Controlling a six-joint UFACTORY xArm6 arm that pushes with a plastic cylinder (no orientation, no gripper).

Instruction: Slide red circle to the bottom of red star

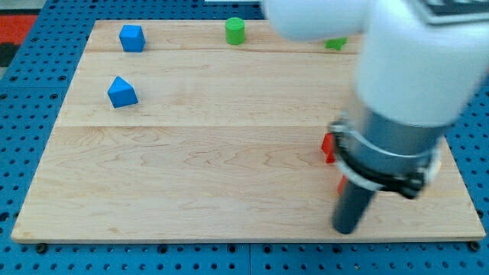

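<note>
**Rod low at the frame's lower right, red blocks mostly hidden**

The light wooden desk [229,153] fills most of the frame, resting on a blue pegboard [30,46]. The white and grey arm [412,76] comes down from the upper right, ending in a dark rod; my tip [346,229] sits at the lower right of the frame, near the desk's bottom edge. There are no fingers on this rig, so nothing is held.

A red block [328,147], shape unclear, peeks out just left of the arm's collar, above my tip. A second sliver of red [341,186] shows right beside the rod; which one is the circle cannot be told.

In the upper left lie a blue cube-like block [132,37] and a blue pointed block [121,92]. A green cylinder [235,30] stands at top centre, and a green block [335,43] is partly hidden by the arm.
</note>
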